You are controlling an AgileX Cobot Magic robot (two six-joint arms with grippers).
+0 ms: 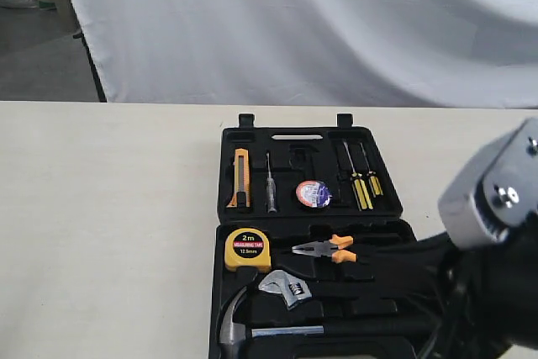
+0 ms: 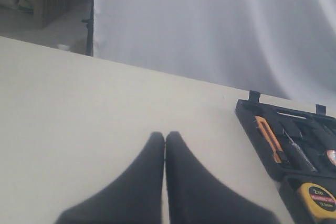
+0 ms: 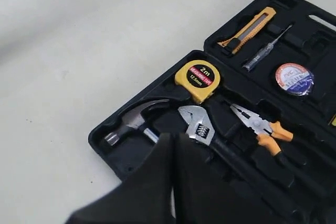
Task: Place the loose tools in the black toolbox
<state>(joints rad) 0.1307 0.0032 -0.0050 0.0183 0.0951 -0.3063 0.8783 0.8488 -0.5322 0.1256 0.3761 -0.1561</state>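
The black toolbox [image 1: 252,135] lies open on the table. Inside its near half rest the claw hammer [image 1: 233,323], its neck running right, and the silver adjustable wrench [image 1: 286,285]. The small tape roll [image 1: 313,194] with the blue-red label sits in the far half. In the right wrist view the hammer [image 3: 134,120], wrench [image 3: 197,125] and tape roll [image 3: 294,78] all lie in their recesses. My right gripper [image 3: 173,139] hangs shut and empty high above the toolbox. My left gripper [image 2: 165,136] is shut and empty over bare table, left of the toolbox [image 2: 247,113].
A yellow tape measure [image 1: 247,250] and orange-handled pliers [image 1: 326,249] sit in the near half. An orange utility knife [image 1: 240,177], a tester pen [image 1: 270,182] and two screwdrivers [image 1: 361,179] fill the far half. A white cloth backdrop [image 1: 294,23] hangs behind the table. The right arm's body [image 1: 492,250] covers the case's right corner.
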